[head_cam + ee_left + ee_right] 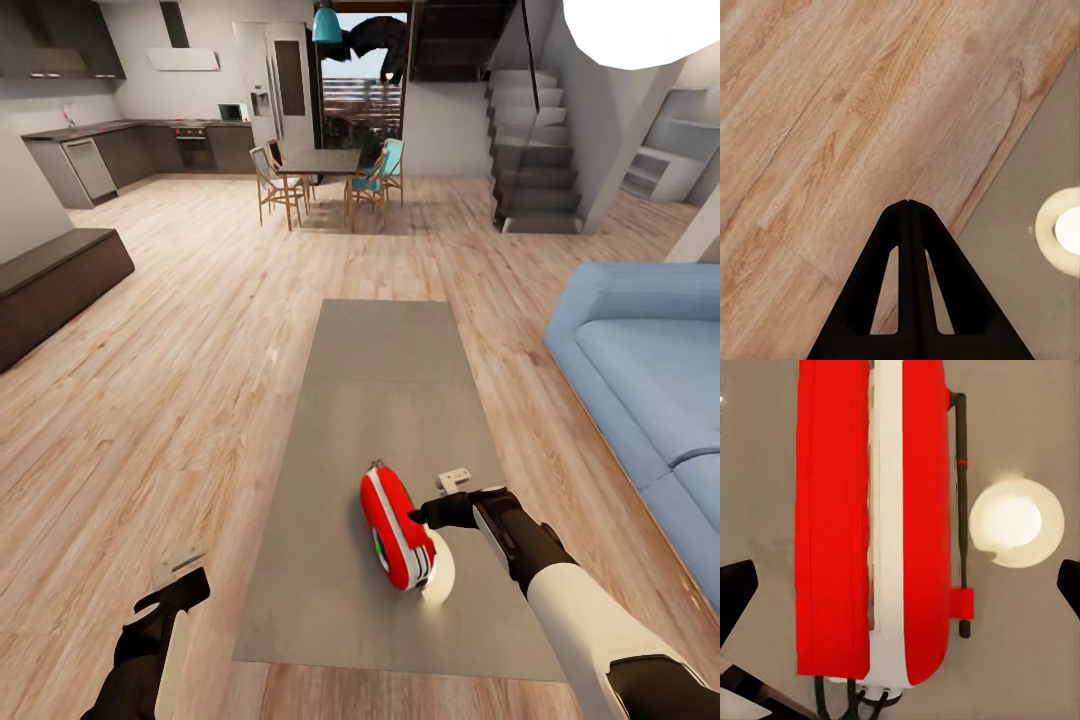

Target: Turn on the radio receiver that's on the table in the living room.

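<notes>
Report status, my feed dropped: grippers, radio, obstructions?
Left gripper shut, over floor. Right gripper open, beside radio. Radio on table. Nothing between.

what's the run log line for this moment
phase: reaching for radio receiver | right gripper: open, beside radio receiver | left gripper: shut, over floor beside table | radio receiver: on table

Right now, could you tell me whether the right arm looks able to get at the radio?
Probably yes: the right claw hangs open right beside the radio on the table, with nothing between them.
</notes>
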